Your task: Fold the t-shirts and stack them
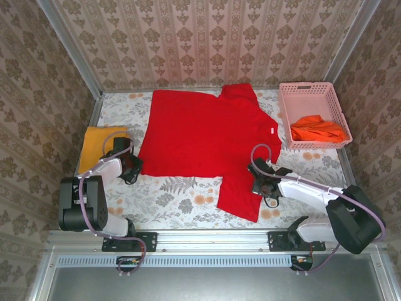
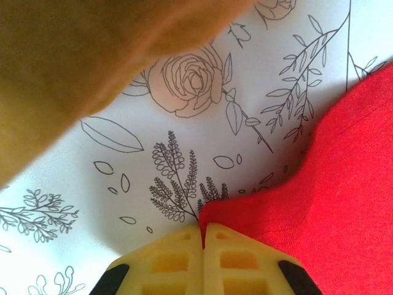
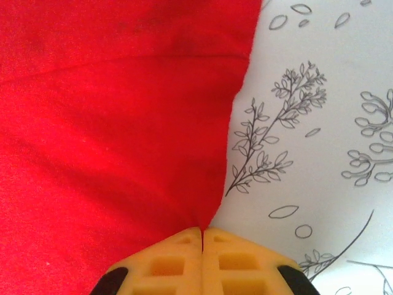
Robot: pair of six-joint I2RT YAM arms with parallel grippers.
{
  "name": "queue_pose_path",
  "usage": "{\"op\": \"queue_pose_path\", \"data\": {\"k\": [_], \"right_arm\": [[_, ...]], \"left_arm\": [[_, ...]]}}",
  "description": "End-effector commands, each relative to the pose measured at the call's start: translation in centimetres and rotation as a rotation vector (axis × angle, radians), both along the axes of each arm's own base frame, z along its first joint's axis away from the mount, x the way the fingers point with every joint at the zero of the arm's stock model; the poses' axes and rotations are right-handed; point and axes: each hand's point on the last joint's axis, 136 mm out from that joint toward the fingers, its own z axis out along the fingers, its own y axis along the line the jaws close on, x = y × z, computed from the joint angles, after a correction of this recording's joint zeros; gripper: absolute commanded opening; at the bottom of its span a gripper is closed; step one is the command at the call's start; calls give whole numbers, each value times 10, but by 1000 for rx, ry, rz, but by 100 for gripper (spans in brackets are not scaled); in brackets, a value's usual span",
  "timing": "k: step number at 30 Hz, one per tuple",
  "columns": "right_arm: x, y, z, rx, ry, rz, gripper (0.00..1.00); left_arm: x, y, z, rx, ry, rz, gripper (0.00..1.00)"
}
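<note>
Red t-shirt [image 1: 200,135] spread flat: we pinch its edges, left gripper [image 2: 203,236] clamped at eight o'clock, right gripper [image 3: 202,236] at four; the first fold, we judge, needs both lifting together.

A spread t-shirt [image 1: 200,135] across the middle of the table [image 1: 182,200], folded t-shirt [image 1: 100,143] just left of it, basket [image 1: 311,91] at far right holding a bunched t-shirt [image 1: 316,128], left gripper [image 1: 134,168] and right gripper [image 1: 259,182] on the spread t-shirt's near edges.
</note>
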Motion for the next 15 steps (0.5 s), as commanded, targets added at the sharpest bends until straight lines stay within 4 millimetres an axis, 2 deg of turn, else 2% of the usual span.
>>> {"op": "queue_pose_path", "data": {"k": [1,5,9,11,15], "right_arm": [[-7,10,-6,27,57,37,0],[-13,-8,13,-11,4,-2,0],[-22,-16,37,63,-99,-54,0],[-22,-16,53,99,-147,-69,0],[-10,-15,98,134,-267,-69,0]], "left_arm": [[-6,-3,-6,-5,20,-21,0],[-11,-4,0,-10,13,-24,0],[-23,-5,12,-20,-9,-14,0],[-23,-7,25,4,-43,-38,0],[-23,-9,65,49,-114,-53,0]]}}
